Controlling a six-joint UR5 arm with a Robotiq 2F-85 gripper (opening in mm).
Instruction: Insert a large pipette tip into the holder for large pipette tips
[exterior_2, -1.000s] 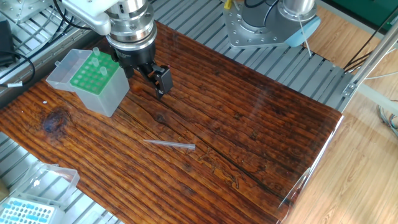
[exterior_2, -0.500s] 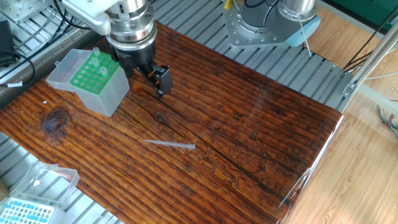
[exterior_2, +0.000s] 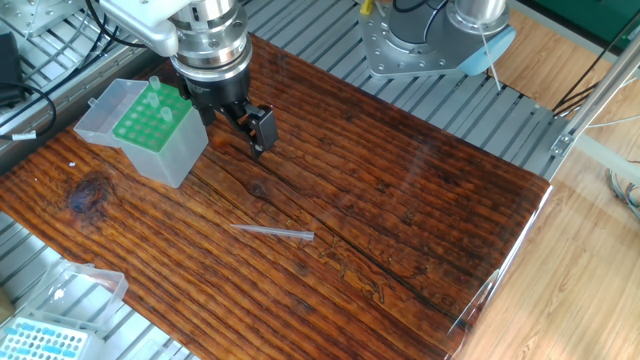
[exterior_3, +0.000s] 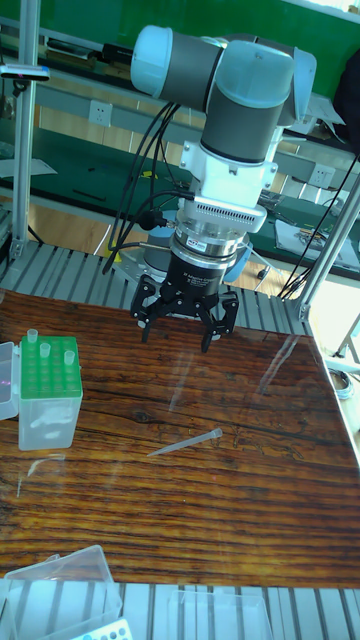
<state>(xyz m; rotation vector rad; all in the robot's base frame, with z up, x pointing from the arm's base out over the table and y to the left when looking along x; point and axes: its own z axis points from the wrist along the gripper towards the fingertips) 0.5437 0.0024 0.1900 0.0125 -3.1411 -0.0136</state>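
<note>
Tip (exterior_2: 272, 232) flat on table, holder (exterior_2: 151, 131) apart.

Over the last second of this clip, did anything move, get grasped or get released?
Nothing visibly changed. The gripper is in the same spot, open and empty, beside the holder for large pipette tips. The large pipette tip lies where it was, flat on the table.

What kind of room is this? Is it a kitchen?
Probably a science lab, not a kitchen. A robot's open hand hangs over the table, near a green-topped box for pipette tips and one loose pipette tip.
</note>
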